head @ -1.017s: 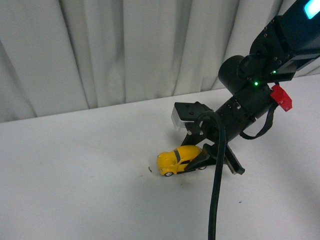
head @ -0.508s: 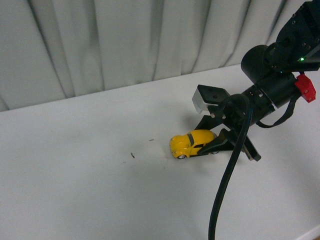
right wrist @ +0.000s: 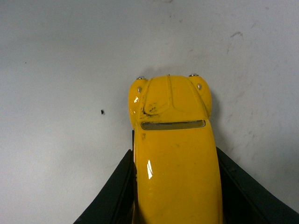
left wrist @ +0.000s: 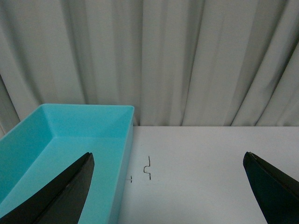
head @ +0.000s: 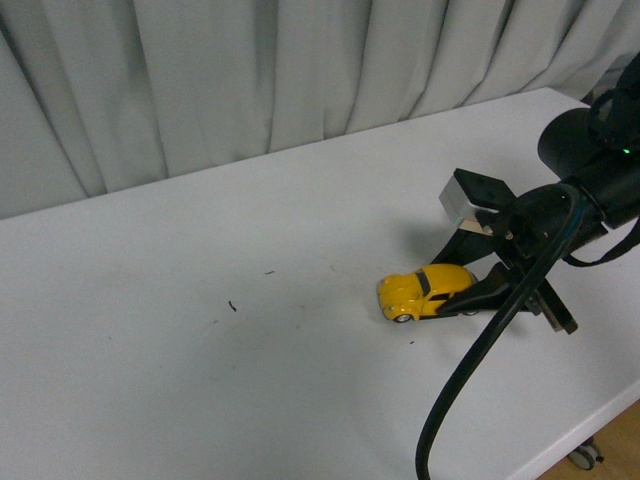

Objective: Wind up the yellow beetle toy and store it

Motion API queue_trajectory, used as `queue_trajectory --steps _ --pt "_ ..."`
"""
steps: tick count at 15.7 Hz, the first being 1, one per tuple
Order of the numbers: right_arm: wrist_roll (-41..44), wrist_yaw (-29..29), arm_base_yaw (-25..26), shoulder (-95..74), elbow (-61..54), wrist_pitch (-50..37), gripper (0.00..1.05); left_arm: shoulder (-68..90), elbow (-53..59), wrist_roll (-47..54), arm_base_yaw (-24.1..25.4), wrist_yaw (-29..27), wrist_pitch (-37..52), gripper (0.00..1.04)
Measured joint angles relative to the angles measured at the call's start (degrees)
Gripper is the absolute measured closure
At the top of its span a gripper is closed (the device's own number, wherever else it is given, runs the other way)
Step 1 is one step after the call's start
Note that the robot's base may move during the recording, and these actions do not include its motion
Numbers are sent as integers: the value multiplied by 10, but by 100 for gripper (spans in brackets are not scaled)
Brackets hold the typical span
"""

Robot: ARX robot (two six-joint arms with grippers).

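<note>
The yellow beetle toy (head: 425, 291) sits on its wheels on the white table (head: 200, 380), at the right in the front view. My right gripper (head: 458, 292) is shut on the toy's rear half, one black finger on each side. In the right wrist view the toy (right wrist: 174, 154) fills the lower middle, roof up, its free end pointing away from the camera, held between the two fingers (right wrist: 110, 196). My left gripper (left wrist: 170, 186) is open and empty above the table, next to a turquoise bin (left wrist: 60, 140). The left arm is out of the front view.
Grey curtains (head: 250, 80) hang behind the table. The table's front right edge (head: 590, 425) runs close to my right arm. A black cable (head: 470, 380) hangs from that arm. Small dark marks (head: 232, 306) dot the tabletop; a drawn squiggle (left wrist: 148, 168) lies beside the bin.
My right gripper has dragged the toy to the right along the table, towards the table's right end. The grip on the toy has not changed.
</note>
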State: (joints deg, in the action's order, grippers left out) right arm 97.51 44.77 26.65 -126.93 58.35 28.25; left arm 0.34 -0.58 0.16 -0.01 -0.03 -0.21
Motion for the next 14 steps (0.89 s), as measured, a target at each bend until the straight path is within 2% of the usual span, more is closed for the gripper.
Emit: queue_trajectory --steps 3,5,6,9,14 --pt "20 -1 23 0 0 19 62 0 0 0 0 0 0 7" --pt "31 -27 23 -2 3 32 44 0 0 0 0 0 0 7" --pt "42 -28 22 -2 3 43 32 0 0 0 0 0 0 7" --pt "59 -28 22 -2 4 53 5 0 0 0 0 0 0 7" --pt "68 -32 22 -2 4 53 7 0 0 0 0 0 0 7"
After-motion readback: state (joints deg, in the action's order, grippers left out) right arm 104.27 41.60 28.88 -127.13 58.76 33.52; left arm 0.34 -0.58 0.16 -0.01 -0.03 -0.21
